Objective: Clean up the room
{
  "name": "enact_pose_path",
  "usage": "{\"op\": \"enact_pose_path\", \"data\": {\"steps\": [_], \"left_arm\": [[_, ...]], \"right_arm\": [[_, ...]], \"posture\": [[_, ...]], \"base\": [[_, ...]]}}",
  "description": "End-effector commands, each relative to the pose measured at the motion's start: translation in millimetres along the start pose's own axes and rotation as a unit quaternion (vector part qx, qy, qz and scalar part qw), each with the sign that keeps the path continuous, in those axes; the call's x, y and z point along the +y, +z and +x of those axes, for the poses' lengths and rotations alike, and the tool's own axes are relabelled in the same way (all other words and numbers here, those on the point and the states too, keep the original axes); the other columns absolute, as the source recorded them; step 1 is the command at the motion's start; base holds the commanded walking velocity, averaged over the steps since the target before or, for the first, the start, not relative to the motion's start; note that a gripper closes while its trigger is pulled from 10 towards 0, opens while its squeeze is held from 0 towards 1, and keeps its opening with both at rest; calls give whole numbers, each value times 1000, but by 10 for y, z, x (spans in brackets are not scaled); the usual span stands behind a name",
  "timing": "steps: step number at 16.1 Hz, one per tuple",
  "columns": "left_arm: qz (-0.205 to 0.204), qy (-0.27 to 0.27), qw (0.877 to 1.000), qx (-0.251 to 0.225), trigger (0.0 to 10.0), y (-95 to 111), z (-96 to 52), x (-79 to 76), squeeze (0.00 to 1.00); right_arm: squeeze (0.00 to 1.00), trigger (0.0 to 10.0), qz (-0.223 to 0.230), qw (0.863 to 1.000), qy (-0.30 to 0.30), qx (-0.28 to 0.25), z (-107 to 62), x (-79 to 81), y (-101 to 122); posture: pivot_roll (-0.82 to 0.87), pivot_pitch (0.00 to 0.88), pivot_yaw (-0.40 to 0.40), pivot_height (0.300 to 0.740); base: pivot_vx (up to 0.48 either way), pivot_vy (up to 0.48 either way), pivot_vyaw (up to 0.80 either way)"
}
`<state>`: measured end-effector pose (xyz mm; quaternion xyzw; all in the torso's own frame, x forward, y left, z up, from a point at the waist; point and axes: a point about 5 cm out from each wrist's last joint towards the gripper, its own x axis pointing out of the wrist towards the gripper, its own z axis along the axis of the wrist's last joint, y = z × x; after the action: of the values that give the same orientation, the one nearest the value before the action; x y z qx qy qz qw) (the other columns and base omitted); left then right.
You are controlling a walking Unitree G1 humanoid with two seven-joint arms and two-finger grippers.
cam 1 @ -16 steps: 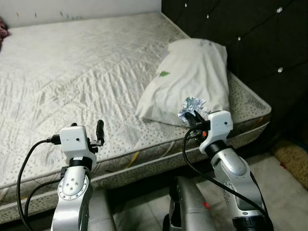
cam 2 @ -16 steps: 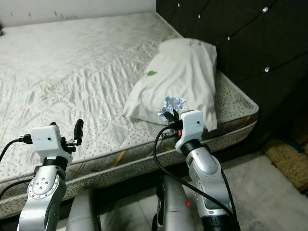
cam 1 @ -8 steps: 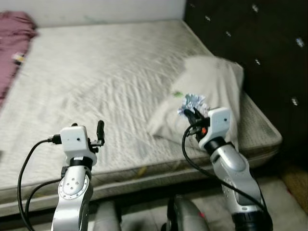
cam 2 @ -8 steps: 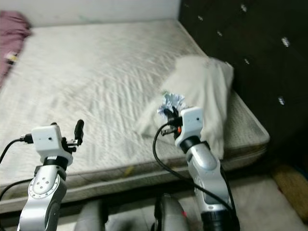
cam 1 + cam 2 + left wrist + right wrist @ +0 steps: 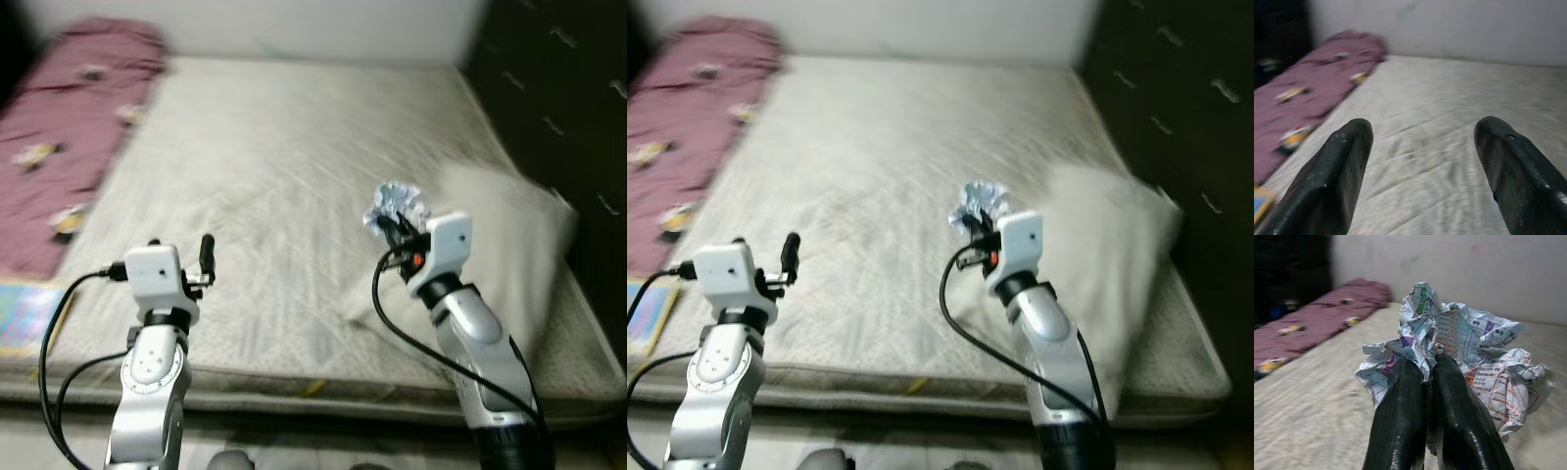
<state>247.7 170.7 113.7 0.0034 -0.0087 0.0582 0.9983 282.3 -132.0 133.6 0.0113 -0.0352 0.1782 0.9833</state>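
Spread left pincer (image 5: 1422,176) over mattress (image 5: 1449,107)

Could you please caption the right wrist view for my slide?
Right hand shut on crumpled paper, held above the bed.

A wide bed (image 5: 284,147) with a pale quilted mattress runs away from the camera. A white pillow (image 5: 509,235) lies at its right side, blurred, beside a dark tufted headboard (image 5: 558,88). Along the left edge of the bed lies a maroon blanket (image 5: 73,147) with small printed patches. Near the bed's left front corner shows a bright blue and yellow flat thing (image 5: 22,315), too blurred to identify. A white wall (image 5: 294,24) stands beyond the bed.
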Motion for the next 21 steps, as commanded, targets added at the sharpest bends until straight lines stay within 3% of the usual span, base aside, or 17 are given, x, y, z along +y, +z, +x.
{"op": "enact_pose_path", "data": {"steps": [1,5,8,11,12,13,21], "left_arm": [[6,15,1000,16,10000,-56,-25,39,0],[3,18,999,26,10000,-89,-19,44,0],[-5,15,999,29,10000,-88,-10,30,0],[-17,12,999,25,10000,-87,-5,18,0],[-10,12,1000,17,10000,-70,0,24,0],[-9,19,1000,12,10000,-58,4,43,0],[-33,-3,999,11,10000,-45,7,-24,0]], "right_arm": [[0,10000,9,1000,1,5,0,5,-23],[0,10000,15,998,-36,40,-25,-56,-139],[0,10000,20,996,-57,58,-29,-118,-189],[0,10000,-49,993,-72,77,-26,-127,-240],[0,10000,-52,992,-77,82,-26,-124,-260],[0,10000,-32,991,-87,95,-20,-129,-283],[0,10000,-17,994,-64,91,-31,-84,-275]], "posture": [[-12,0,-27,740],[-11,0,-28,740],[-15,0,-27,740],[-15,0,-27,740],[-15,0,-29,740],[-15,0,-29,740],[-15,0,-28,740]], "base": [[0,0,0],[0,0,0],[0,445,0],[0,480,0],[0,480,0],[0,480,0],[0,480,0]]}}
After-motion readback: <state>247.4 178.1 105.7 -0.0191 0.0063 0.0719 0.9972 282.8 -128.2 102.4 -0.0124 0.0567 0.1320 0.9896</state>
